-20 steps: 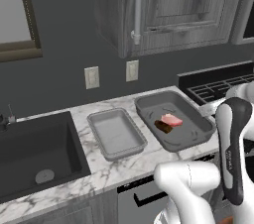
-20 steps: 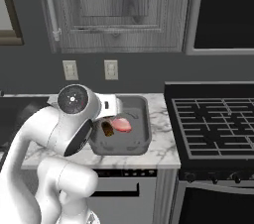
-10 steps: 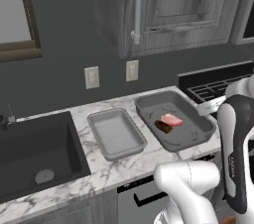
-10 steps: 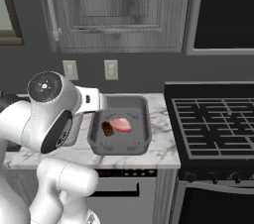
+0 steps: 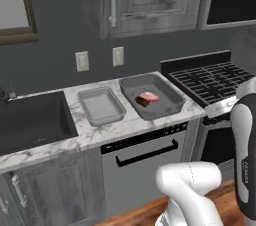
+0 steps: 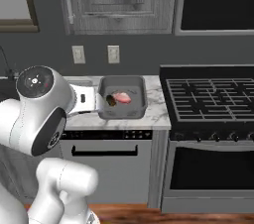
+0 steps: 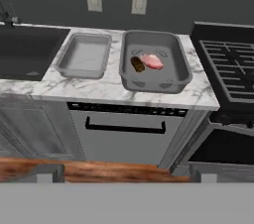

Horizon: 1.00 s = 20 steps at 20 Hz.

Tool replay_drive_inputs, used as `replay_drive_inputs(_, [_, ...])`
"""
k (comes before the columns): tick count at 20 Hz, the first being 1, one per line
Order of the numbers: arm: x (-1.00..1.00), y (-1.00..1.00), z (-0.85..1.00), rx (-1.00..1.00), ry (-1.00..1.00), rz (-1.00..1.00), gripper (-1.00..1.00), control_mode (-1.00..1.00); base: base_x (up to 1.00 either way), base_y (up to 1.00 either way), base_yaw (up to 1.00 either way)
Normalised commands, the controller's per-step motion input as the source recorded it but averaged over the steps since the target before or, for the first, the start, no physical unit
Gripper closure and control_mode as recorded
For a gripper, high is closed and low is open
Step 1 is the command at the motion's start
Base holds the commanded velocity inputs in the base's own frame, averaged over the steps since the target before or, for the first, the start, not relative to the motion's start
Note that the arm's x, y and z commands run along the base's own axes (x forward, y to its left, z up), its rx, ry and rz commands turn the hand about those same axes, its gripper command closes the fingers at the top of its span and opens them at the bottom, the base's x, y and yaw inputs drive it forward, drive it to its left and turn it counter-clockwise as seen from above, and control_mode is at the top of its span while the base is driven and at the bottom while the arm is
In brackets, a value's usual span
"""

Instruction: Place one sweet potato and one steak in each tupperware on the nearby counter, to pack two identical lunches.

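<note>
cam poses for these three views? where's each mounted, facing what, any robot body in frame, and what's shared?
Left base view: behind-left, facing the counter and both tupperware; white arm lower right.
Right base view: behind-right, facing stove and darker tupperware; arm lower left.
Hand view: faces the counter front, both trays.
Shared: steak and sweet potato in the darker tray.

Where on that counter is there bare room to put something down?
The left tray holds nothing. Bare marble runs along the counter's front edge, and a narrow strip lies between the right tray and the stove. The right tray's middle is taken by a steak touching a brown sweet potato.
</note>
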Motion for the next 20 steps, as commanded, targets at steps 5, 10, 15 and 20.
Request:
replay_drive_inputs(5, [0.0, 0.0, 0.0, 0.0, 0.0, 0.0, -1.0, 1.0, -0.65, -0.76, 0.07])
replay_drive_inputs(10, [0.0, 0.0, 0.0, 0.0, 0.0, 0.0, -1.0, 1.0, 0.0, -1.0, 0.2])
replay_drive_inputs(15, [0.0, 0.0, 0.0, 0.0, 0.0, 0.0, -1.0, 1.0, 0.02, -0.97, 0.26])
replay_drive_inputs(20, [0.0, 0.0, 0.0, 0.0, 0.0, 0.0, -1.0, 1.0, -0.17, -0.65, 0.3])
